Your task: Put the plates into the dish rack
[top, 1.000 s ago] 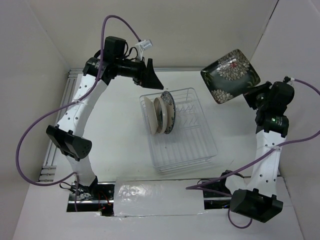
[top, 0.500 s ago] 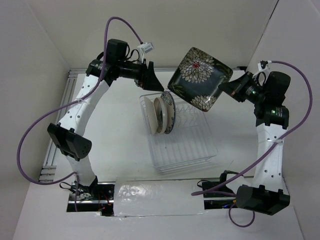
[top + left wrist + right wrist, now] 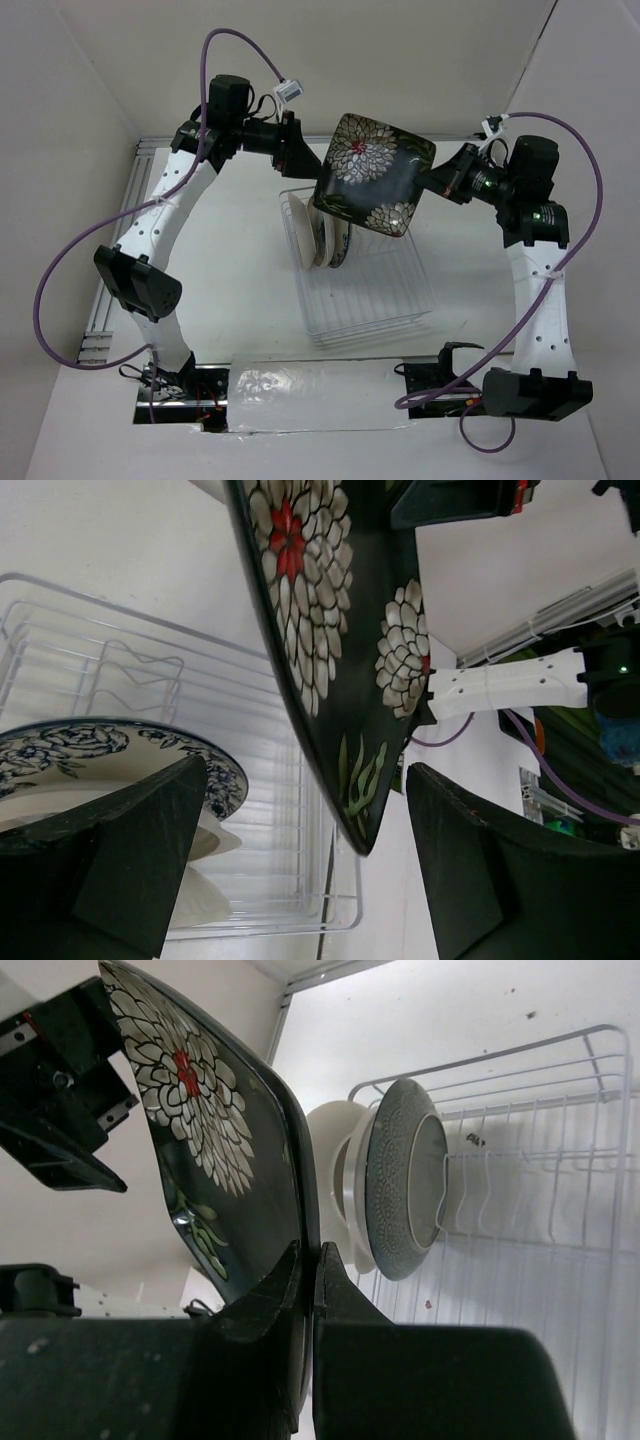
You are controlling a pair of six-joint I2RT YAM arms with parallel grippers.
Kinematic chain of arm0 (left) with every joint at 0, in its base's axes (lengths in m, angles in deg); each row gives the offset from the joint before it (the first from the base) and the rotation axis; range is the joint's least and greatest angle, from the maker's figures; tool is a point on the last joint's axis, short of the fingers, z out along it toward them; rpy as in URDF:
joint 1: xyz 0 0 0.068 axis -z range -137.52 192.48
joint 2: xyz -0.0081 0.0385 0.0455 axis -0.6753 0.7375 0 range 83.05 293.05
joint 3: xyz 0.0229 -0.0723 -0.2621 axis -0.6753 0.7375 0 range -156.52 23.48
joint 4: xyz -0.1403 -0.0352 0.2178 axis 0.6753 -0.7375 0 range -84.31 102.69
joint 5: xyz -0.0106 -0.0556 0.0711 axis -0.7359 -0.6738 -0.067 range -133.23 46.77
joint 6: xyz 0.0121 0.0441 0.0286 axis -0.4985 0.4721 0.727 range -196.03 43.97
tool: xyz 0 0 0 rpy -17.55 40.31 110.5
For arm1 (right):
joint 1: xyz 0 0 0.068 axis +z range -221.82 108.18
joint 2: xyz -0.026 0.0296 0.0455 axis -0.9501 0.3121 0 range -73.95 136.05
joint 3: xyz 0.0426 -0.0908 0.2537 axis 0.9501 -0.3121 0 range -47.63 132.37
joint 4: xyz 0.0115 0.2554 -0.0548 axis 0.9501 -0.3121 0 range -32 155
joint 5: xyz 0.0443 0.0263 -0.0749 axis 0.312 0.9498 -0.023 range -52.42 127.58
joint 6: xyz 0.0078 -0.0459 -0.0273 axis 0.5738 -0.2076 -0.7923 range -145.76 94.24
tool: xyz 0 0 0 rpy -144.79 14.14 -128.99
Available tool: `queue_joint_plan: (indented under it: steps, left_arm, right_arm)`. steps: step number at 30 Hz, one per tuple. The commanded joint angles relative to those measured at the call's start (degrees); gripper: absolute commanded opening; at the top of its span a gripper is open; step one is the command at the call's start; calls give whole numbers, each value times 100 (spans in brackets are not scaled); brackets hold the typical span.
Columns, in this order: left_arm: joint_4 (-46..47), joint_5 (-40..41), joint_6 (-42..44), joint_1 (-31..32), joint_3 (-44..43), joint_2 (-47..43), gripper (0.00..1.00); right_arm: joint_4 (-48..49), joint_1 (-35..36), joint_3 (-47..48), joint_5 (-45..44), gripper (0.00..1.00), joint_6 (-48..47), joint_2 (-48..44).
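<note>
Three plates (image 3: 316,246) fill the rack's (image 3: 392,302) far-left corner; our right gripper (image 3: 432,182) pinches a floral plate (image 3: 370,170) tilted, likely for slotting, left gripper (image 3: 298,158) gaping empty.

Bright, even, diffuse light fills the white enclosure, and the overhead view is sharp from edge to edge. The dish rack (image 3: 370,290) throws only a faint, soft shadow on the table (image 3: 230,270) under it. Above the rack, the dark floral plate (image 3: 372,172) carries a mild sheen. In the wrist views the left pincer (image 3: 307,770) and right pincer (image 3: 308,1250) look near-black and blurred, with the rack wires behind them slightly soft.
</note>
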Motion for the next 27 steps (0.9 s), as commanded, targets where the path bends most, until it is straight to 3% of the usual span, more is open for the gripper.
queue_joint_plan:
  steps: [1,9,15,17,18,20,21,22,25,27]
  left_arm:
    - [447,-483,-199,-3,-121,67,92]
    - [394,-536,-182,102,-42,198,77]
    - [509,-598,-305,93,20,233,58]
    - [561,-615,-357,94,12,251,42]
    - [561,-633,-401,94,-15,277,28]
    - [579,-668,-480,76,-50,348,15]
    - [570,-738,-611,41,-120,383,4]
    - [544,-808,-700,15,-164,479,0]
    - [596,-1203,-1183,-135,-208,646,0]
    - [710,-1475,-1499,-257,-121,673,0]
  right_arm:
    - [545,229,334,339,0,163,-25]
    - [880,564,307,163,0,383,72]
    - [888,687,395,119,0,366,212]
    - [906,853,369,145,0,366,248]
    - [889,880,369,85,0,366,265]
    - [845,959,378,49,0,313,318]
    - [836,960,369,-3,0,313,327]
    - [801,994,386,-39,0,287,353]
    - [765,995,369,-136,0,234,371]
    - [792,995,299,-162,8,251,345]
